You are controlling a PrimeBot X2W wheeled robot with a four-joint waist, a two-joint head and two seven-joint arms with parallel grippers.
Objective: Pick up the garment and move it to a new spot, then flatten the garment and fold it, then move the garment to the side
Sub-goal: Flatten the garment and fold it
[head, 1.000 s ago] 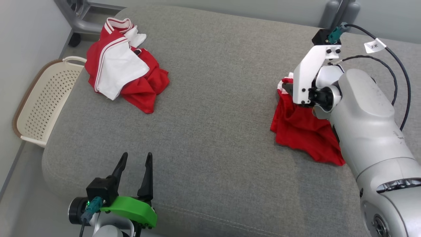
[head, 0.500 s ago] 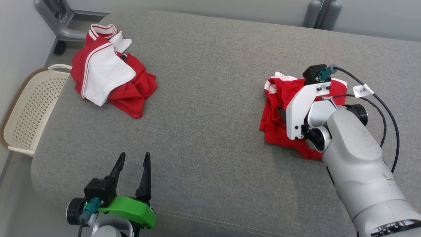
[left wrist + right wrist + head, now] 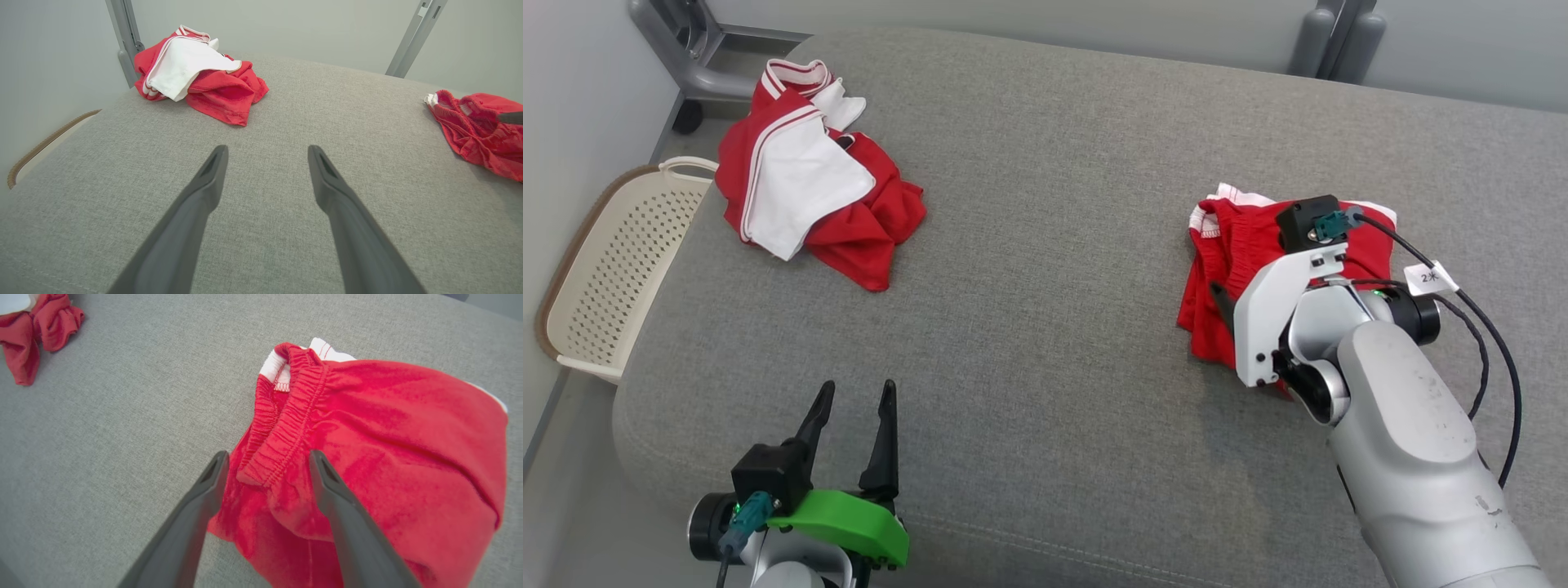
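- Head view: the red garment (image 3: 1227,241) lies bunched at middle right of the cushion (image 3: 1054,245); flattening, folding and setting aside likely remain.
- Left wrist view: left gripper (image 3: 267,151) spread, empty.
- Right wrist view: right gripper (image 3: 267,455) spread astride the garment's waistband (image 3: 288,428), clasping nothing.

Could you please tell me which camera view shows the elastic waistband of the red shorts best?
The right wrist view: the waistband lies close and sharp at the right gripper's open fingers. The head view shows it small, beside the arm; the left wrist view, far at the picture's edge.
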